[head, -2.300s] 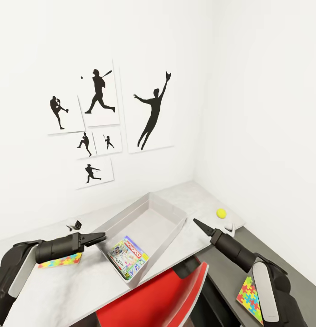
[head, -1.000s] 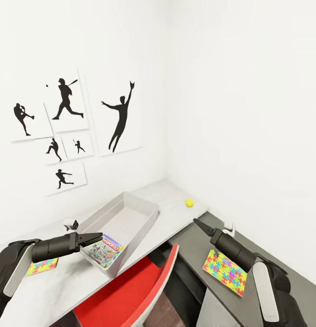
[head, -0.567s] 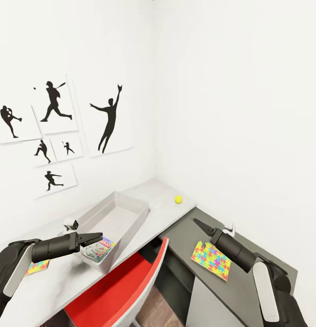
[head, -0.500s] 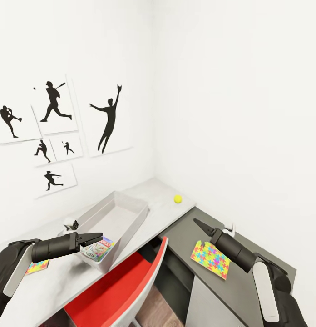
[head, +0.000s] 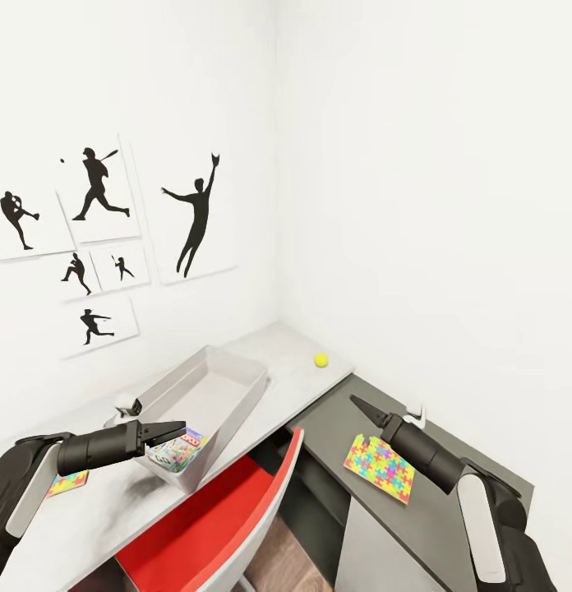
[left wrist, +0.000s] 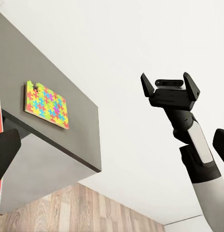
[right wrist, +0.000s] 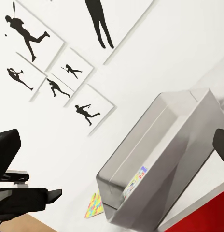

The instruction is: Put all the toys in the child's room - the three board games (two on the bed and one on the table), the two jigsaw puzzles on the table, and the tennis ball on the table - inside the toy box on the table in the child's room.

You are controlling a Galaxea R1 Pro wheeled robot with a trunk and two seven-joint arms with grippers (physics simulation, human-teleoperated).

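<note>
Partway through, by the look of it: one board game (head: 176, 451) lying in the near end of the toy box (head: 237, 372) on the table (head: 286, 344), with loose toys left to collect. Tennis ball (head: 320, 359) on the table at two o'clock from the toy box, well apart from both arms. One jigsaw puzzle (head: 381, 469) flat on the low side cabinet (head: 331, 419), at four o'clock from the toy box. A second jigsaw puzzle (head: 70, 482) on the table at eight o'clock, partly hidden behind the left arm.

Right gripper (head: 364, 409) hovering just at eleven o'clock of the cabinet's jigsaw puzzle in the head view, jaws spread wide with nothing between them, as seen from the left wrist. Left gripper (head: 166, 430) held up in front of the toy box, well clear of it; fingers far apart at the edges of its own wrist view, and empty.

Next move, as a judgement: lower the right gripper at five o'clock onto the jigsaw puzzle. Thin and flat on the surface, so probably best taken at an edge or slid to the cabinet's lip first.

Writing: a red band with white letters on the board game, probably the Monopoly logo, though too small to read with certainty. No lettering on the black sports prints (head: 197, 215) at eleven o'clock above the toy box.
</note>
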